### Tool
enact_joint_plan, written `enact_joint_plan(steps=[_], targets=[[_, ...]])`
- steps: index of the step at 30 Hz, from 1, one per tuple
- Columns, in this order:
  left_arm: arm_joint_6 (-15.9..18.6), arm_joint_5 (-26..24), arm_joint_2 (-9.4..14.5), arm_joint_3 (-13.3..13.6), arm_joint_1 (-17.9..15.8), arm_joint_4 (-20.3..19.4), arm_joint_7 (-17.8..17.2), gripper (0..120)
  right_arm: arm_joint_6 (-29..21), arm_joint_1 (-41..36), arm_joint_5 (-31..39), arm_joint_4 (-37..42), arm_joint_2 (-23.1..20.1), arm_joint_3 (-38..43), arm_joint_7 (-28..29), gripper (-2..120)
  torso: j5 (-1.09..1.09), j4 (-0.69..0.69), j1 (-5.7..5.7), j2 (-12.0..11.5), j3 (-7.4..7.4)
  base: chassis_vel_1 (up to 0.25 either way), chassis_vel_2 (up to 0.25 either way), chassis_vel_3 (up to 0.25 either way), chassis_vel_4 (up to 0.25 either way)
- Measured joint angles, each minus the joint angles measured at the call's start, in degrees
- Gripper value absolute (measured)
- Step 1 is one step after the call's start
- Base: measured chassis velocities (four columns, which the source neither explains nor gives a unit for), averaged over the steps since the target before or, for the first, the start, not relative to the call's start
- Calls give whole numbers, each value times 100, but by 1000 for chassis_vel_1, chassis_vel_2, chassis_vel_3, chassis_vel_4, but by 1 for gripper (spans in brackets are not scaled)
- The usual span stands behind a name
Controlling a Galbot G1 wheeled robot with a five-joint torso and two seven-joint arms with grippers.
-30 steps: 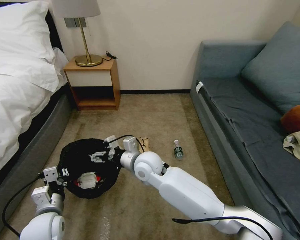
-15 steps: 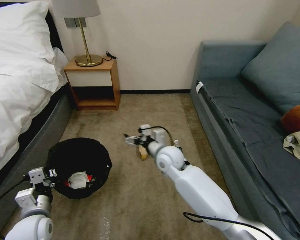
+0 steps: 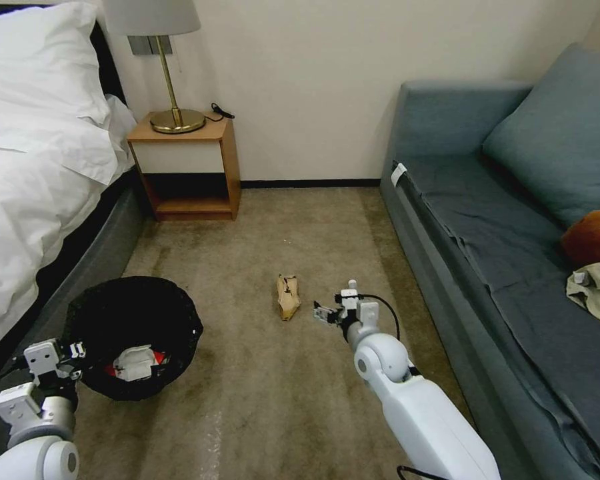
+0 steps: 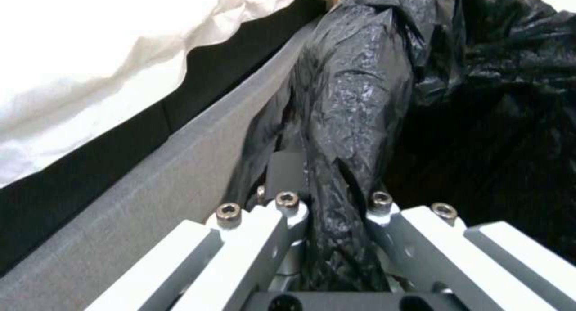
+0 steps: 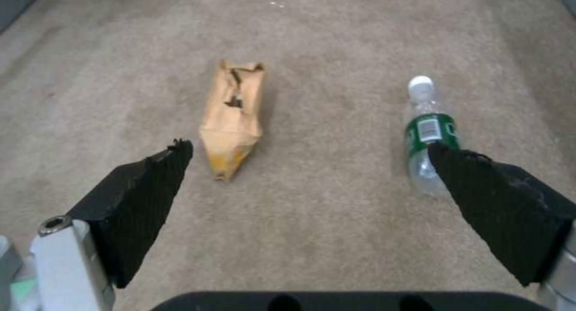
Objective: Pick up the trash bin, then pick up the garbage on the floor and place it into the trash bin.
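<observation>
Right wrist view: right end effector (image 5: 309, 160) agape, empty; pad hides bottle (image 5: 427, 130) base.

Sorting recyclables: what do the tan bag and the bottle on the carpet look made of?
The tan bag looks like matte paper: creased, with a torn top. The bottle looks like clear, glossy plastic: see-through body, white cap, green label.

The trash bin (image 3: 135, 337) sits on the carpet (image 3: 273, 400) at near left, beside the bed (image 3: 40, 173), with wrappers (image 3: 135, 363) in it. Right of it lies the paper bag (image 3: 288, 297), then the bottle (image 5: 429, 133) just beyond. The sofa (image 3: 513, 233) runs along the right; the nightstand (image 3: 187, 167) stands far left, a lamp (image 3: 173, 67) on it.
</observation>
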Motion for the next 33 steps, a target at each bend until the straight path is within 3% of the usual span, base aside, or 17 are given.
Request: enact_joint_plan(steps=[21, 33], targets=[[-172, 21, 20, -22, 16, 158, 54, 4, 290, -162, -37, -232, 76, 99, -322, 100, -1, 1, 0, 0, 0, 0, 0, 0, 0], [-276, 79, 20, 39, 31, 207, 175, 4, 416, -295, -136, -285, 101, 132, -400, 100, -1, 0, 0, 0, 0, -105, 93, 97, -102]])
